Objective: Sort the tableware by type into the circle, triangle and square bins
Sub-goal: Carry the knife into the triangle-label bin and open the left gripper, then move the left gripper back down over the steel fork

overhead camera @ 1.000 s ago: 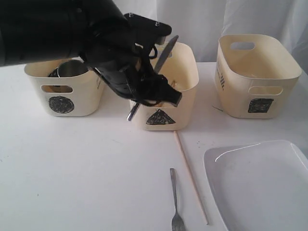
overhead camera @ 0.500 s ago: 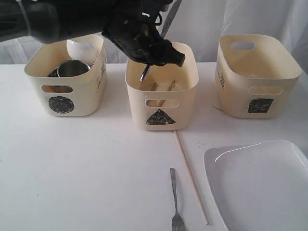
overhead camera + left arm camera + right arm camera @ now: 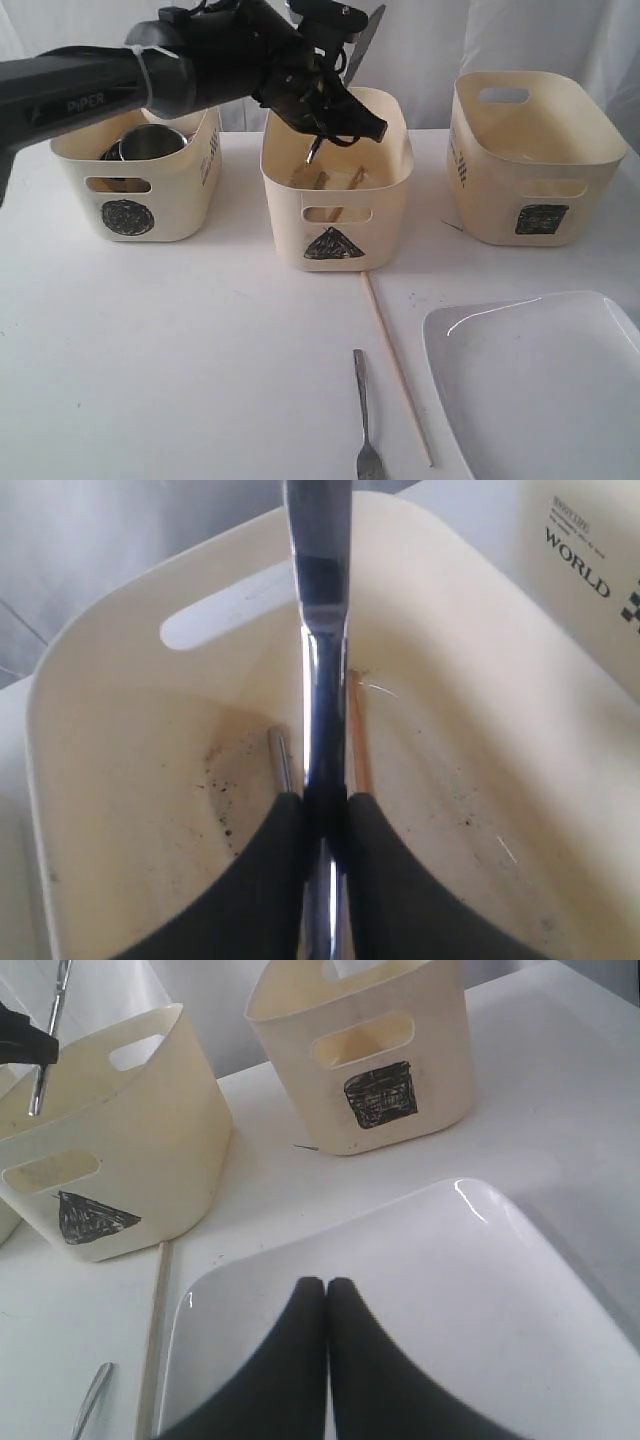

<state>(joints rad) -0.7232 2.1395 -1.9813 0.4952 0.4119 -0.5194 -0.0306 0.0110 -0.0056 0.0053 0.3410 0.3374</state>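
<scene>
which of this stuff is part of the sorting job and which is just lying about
Job: circle bin, triangle bin, square bin, steel mug, held steel utensil, chopstick, cutlery piece beside it, white plate.
Lying about: nothing; only table and curtain.

The steel utensil [image 3: 318,680] gripped by the left end effector [image 3: 325,802] runs past the picture's edge ahead of it (knife or spoon, unclear). Under the right end effector [image 3: 326,1286], the white plate [image 3: 420,1290] is cut off at two edges.

"PIPER" on left arm [image 3: 85,103]; "WORLD" on bin [image 3: 585,565] (its side)
</scene>
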